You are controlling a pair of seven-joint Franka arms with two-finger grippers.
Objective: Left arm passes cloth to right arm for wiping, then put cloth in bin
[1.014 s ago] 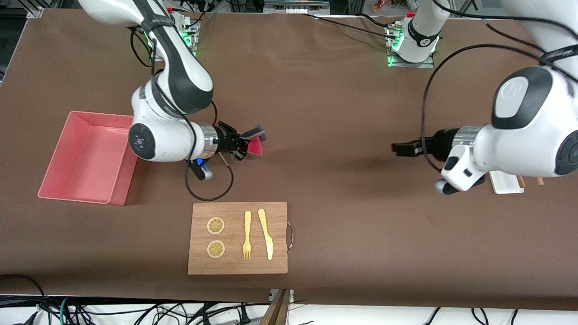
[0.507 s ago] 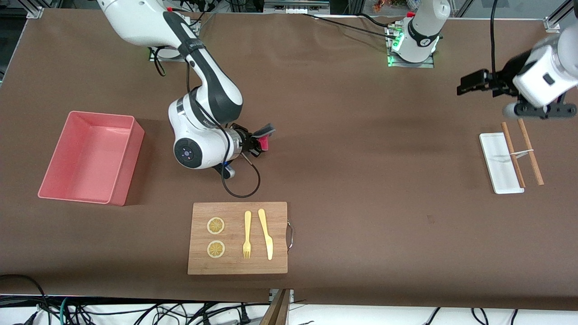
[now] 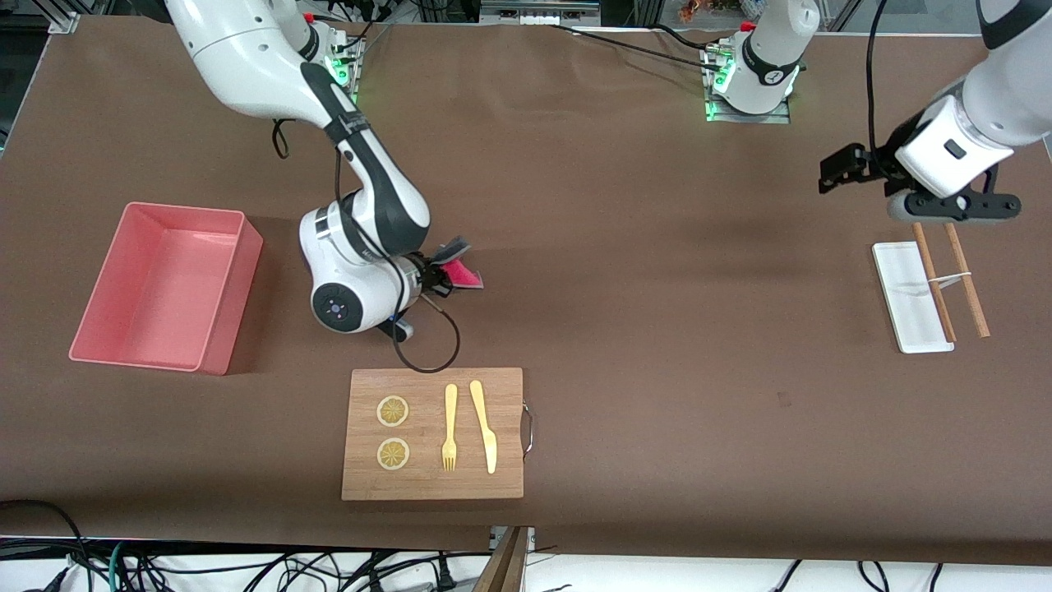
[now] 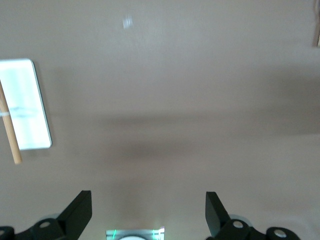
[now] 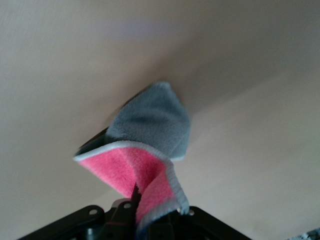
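My right gripper (image 3: 444, 275) is shut on the cloth (image 3: 459, 265), grey on one face and magenta-pink on the other, low over the brown table between the bin and the table's middle. In the right wrist view the cloth (image 5: 145, 145) folds up out of the shut jaws. The bin (image 3: 160, 288), a salmon-pink tub, stands toward the right arm's end of the table and holds nothing I can see. My left gripper (image 3: 832, 174) is open and empty, raised over the table near the white tray; its fingers (image 4: 77, 212) are spread wide apart.
A wooden cutting board (image 3: 433, 433) with two lemon slices, a fork and a knife lies nearer the front camera than the cloth. A narrow white tray (image 3: 908, 308) with two wooden chopsticks (image 3: 933, 279) lies at the left arm's end, also in the left wrist view (image 4: 25, 102).
The right arm has lowered the cloth toward the table and tucked back slightly. The left arm has drawn away from the middle to above the white tray.
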